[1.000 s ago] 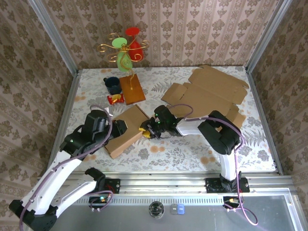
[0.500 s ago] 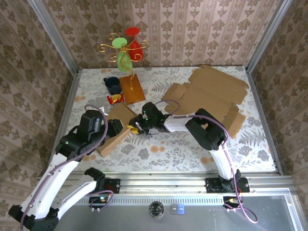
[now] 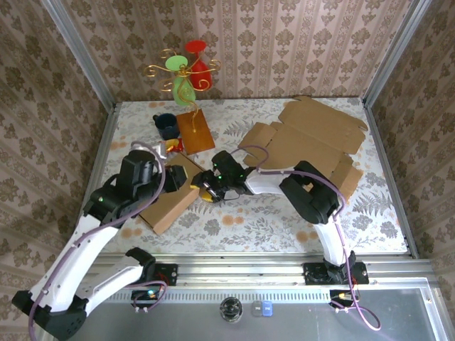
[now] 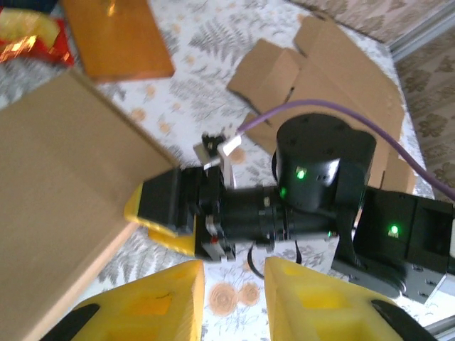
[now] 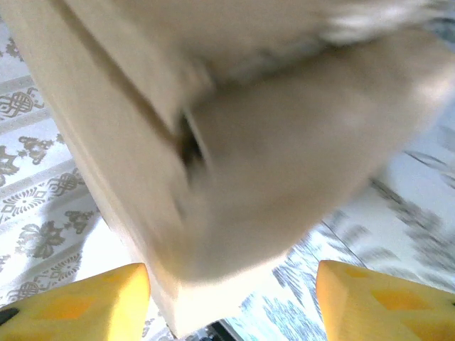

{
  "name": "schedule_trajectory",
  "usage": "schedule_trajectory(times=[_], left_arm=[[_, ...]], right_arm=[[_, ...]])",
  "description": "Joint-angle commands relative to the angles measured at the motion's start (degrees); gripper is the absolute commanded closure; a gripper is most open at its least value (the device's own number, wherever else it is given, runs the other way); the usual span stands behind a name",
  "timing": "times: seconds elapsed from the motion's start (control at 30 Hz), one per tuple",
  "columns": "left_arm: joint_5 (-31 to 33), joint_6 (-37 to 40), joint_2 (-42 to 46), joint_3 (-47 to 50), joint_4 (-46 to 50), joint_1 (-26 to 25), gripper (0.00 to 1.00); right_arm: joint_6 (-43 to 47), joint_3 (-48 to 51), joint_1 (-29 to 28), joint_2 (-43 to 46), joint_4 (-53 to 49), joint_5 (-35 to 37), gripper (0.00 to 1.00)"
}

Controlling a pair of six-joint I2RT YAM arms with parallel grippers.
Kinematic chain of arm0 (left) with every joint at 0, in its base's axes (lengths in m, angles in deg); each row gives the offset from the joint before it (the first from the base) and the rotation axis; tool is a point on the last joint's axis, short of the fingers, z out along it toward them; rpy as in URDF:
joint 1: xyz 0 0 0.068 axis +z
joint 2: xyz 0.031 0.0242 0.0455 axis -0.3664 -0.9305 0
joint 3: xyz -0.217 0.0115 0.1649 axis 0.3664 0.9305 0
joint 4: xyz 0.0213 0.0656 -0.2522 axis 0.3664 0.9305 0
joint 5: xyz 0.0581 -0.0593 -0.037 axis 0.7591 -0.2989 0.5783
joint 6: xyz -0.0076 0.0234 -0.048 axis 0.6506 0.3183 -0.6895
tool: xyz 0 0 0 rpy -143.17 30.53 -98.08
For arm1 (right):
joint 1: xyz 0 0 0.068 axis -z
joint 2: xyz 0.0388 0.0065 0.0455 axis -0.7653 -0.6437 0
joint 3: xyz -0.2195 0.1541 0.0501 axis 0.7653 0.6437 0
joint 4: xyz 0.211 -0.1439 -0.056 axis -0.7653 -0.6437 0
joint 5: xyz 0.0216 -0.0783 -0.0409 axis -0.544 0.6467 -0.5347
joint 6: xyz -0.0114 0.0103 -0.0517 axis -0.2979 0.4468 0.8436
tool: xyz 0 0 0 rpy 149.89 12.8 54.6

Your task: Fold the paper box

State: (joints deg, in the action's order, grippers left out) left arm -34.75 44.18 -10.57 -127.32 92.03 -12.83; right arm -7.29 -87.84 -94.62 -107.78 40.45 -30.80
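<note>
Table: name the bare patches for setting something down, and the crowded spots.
Free: the table strip near the edge, right of the box; the back gap between board and flat cardboard. Crowded: back-left corner around the mug.

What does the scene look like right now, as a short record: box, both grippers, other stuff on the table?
box: folded-up brown carton, lying on the table
right gripper: open, at the carton's right edge
left gripper: open, nothing between its fingers, high above the carton
spare cardboard: flat unfolded sheet, back right
other items: wooden board, dark mug, back left
</note>
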Motion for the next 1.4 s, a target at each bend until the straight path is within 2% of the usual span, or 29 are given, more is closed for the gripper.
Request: schedule_trajectory(times=[0.0, 0.17, 0.33, 0.43, 0.6, 0.73, 0.8, 0.9, 1.17, 1.37], left_arm=[[1.76, 5.50, -3.91, -4.25, -5.32, -1.58, 0.69], [0.03, 6.23, -13.83, -9.04, -11.65, -3.34, 0.70], [-3.01, 4.89, -24.85, -14.22, -17.36, -5.77, 0.72], [-5.89, 3.07, -31.76, -17.68, -19.85, -6.83, 0.72], [-13.15, -1.36, -44.36, -23.58, -21.21, -7.44, 0.72], [-15.64, -4.89, -52.12, -25.82, -23.48, -8.15, 0.73], [-15.81, -7.83, -54.92, -25.46, -25.44, -8.18, 0.73], [-16.16, -11.69, -57.86, -23.89, -29.83, -8.07, 0.73], [-16.53, -17.26, -65.32, -27.18, -28.67, -7.75, 0.71], [-14.26, -32.34, -65.99, -19.93, -37.57, -5.82, 0.69]], right_arm=[[4.16, 2.25, 2.08, 8.52, -5.16, 4.00, 0.31], [7.36, 6.92, 6.41, 19.68, -10.44, 5.26, 0.29], [11.03, 13.17, 13.70, 33.07, -17.86, 6.63, 0.31], [13.04, 17.44, 19.99, 42.21, -23.27, 6.31, 0.33], [17.17, 24.42, 34.71, 55.61, -33.65, 3.44, 0.36], [19.83, 29.31, 45.48, 62.37, -38.76, -0.24, 0.39], [21.18, 30.40, 47.19, 62.28, -39.86, 0.31, 0.40], [17.58, 33.77, 47.22, 58.75, -33.64, -1.46, 0.43], [15.70, 30.60, 47.50, 40.50, -23.24, -1.74, 0.43], [15.70, 25.88, 47.42, 26.14, -21.81, -1.84, 0.43]])
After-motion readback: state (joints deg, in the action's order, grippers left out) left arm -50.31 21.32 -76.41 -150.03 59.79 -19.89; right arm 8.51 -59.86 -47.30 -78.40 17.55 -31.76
